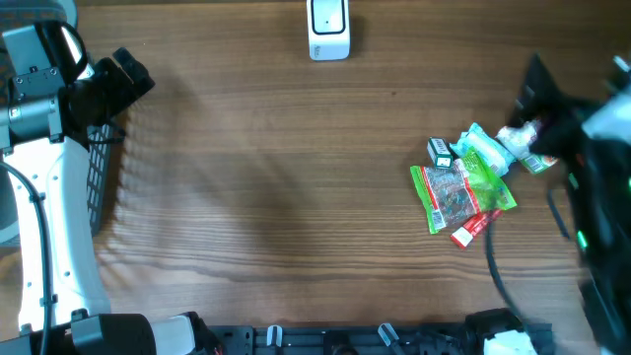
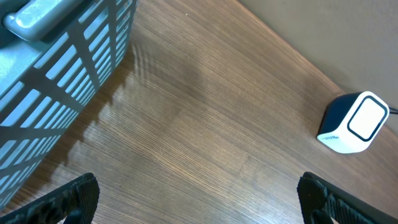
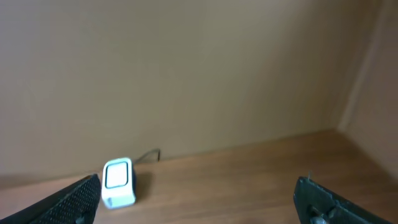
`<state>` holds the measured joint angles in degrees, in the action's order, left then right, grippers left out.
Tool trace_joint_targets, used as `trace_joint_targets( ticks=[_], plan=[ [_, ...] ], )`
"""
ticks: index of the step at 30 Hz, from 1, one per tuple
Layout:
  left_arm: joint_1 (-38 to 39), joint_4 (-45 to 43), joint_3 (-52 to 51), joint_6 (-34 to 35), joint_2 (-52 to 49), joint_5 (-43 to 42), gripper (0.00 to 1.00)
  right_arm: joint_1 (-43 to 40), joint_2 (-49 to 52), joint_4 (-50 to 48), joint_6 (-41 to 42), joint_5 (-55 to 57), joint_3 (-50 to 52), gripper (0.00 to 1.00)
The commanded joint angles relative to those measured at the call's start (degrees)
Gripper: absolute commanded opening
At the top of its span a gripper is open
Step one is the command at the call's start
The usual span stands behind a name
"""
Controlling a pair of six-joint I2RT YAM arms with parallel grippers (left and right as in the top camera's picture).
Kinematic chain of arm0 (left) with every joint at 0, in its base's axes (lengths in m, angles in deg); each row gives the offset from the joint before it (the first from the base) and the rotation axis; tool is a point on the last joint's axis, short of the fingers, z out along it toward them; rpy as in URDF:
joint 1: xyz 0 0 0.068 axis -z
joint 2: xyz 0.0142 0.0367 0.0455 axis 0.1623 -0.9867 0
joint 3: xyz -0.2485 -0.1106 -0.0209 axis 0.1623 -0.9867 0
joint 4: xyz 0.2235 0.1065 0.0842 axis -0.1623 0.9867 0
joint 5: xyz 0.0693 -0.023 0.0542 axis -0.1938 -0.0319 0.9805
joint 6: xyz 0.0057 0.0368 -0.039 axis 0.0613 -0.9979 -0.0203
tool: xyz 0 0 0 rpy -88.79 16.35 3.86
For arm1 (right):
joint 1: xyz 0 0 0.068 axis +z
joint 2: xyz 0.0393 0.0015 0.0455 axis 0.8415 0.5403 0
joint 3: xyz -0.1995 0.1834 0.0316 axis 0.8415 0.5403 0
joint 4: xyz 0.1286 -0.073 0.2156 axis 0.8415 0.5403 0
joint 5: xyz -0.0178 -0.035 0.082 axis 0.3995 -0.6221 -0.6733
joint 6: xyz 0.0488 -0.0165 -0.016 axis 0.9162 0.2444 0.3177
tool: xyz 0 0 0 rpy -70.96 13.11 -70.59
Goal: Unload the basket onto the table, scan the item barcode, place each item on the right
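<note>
Since no item is held yet, we should take one packet from the pile of packets (image 1: 461, 185) at the right of the counter (image 1: 276, 197), gripping an edge so the barcode is left bare, then face it to the scanner (image 1: 328, 28) at the far edge. Our right gripper (image 3: 199, 208) hangs near the pile, spread wide and empty; the left gripper (image 2: 199, 202), beside the basket (image 2: 62, 74), is equally wide, holding nothing.
</note>
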<state>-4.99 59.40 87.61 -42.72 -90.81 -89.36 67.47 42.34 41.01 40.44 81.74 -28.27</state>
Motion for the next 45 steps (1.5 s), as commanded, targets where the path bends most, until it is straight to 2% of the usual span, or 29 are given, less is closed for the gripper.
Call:
trace_joint_targets(
  ticks=[1,8,16,21,25,26,29,35,41,45],
  plan=[
    [-0.20,-0.13,0.13,0.15,-0.15,0.70,1.00,-0.13,-6.86,4.83,-1.53,2.97,-0.92,1.00],
    [-0.20,-0.13,0.13,0.15,-0.15,0.70,1.00,-0.15,-19.34,13.14,-1.01,2.03,1.92,1.00],
    [-0.20,-0.13,0.13,0.13,-0.15,0.70,1.00,-3.39,-35.12,10.45,0.92,0.83,18.73,1.00],
    [-0.20,-0.13,0.13,0.13,-0.15,0.72,1.00,-5.46,-42.99,-1.25,3.02,0.87,33.07,1.00],
    [-0.20,-0.13,0.13,0.13,-0.15,0.70,1.00,-6.45,-47.54,-18.45,3.45,0.11,45.86,1.00],
    [-0.20,-0.13,0.13,0.13,-0.15,0.70,1.00,-6.88,-49.00,-26.75,3.34,-1.44,51.23,1.00],
    [-0.20,-0.13,0.13,0.13,-0.15,0.70,1.00,-7.10,-48.98,-40.48,3.37,-3.54,59.60,1.00],
    [-0.20,-0.13,0.13,0.13,-0.15,0.72,1.00,-7.10,-48.98,-58.34,3.37,-8.96,72.50,1.00],
    [-0.20,-0.13,0.13,0.13,-0.15,0.70,1.00,-7.10,-49.00,-62.03,3.37,-10.91,79.69,1.00],
    [-0.20,-0.13,0.13,0.13,-0.15,0.72,1.00,-7.08,-49.03,-48.30,3.58,-12.07,79.84,1.00]
  ],
)
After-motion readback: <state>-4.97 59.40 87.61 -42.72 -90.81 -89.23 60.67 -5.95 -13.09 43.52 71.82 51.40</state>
